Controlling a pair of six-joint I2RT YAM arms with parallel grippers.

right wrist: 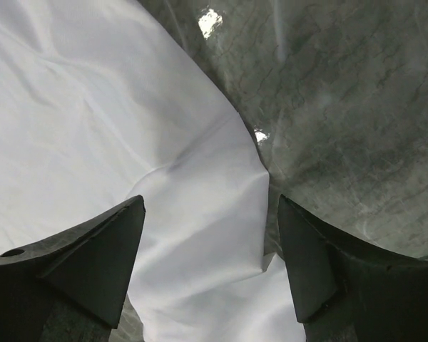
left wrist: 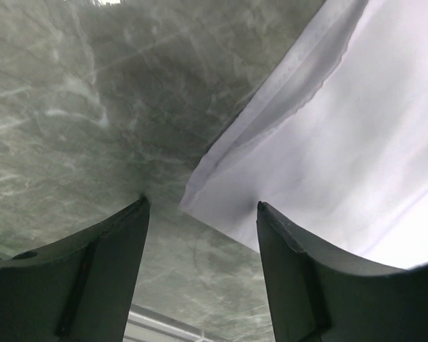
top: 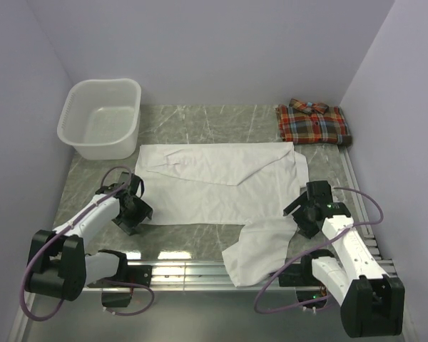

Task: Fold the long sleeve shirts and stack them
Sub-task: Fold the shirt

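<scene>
The white shirt (top: 221,182) lies spread across the middle of the desk (top: 221,125), long axis left to right, its near-left corner just beside the open, empty left end effector (top: 132,205), its right edge beneath the open, empty right end effector (top: 308,209).

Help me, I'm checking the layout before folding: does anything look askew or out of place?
Yes: the white shirt lies spread flat, but one part trails past the near edge of the table. The plaid shirt sits neatly folded.
</scene>
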